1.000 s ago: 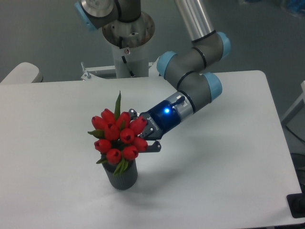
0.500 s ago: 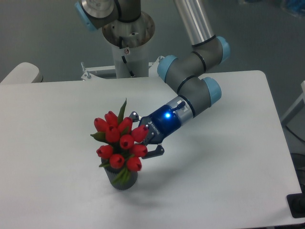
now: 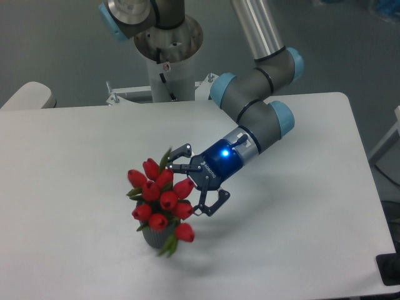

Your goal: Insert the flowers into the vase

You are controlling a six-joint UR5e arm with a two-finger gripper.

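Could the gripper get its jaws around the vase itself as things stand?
Probably not directly. The vase is almost wholly hidden beneath the flowers, which overhang its rim. The gripper, jaws open, sits beside the blooms, above the vase.

You see only a sliver of the vase [image 3: 154, 239] beneath the flowers [image 3: 161, 199]; their stems stay hidden. The arm's upper column leaves the frame at the top.

The arm [image 3: 262, 44] consists of a silver-grey metal tube and dark grey joint housings fitted with light blue end caps. The round base [image 3: 167, 37] carries a perforated flange and a small red-and-white label. The wrist [image 3: 226, 156] is dark blue with a lit blue indicator and white lettering. The gripper [image 3: 195, 187] has two black, linked metal fingers.
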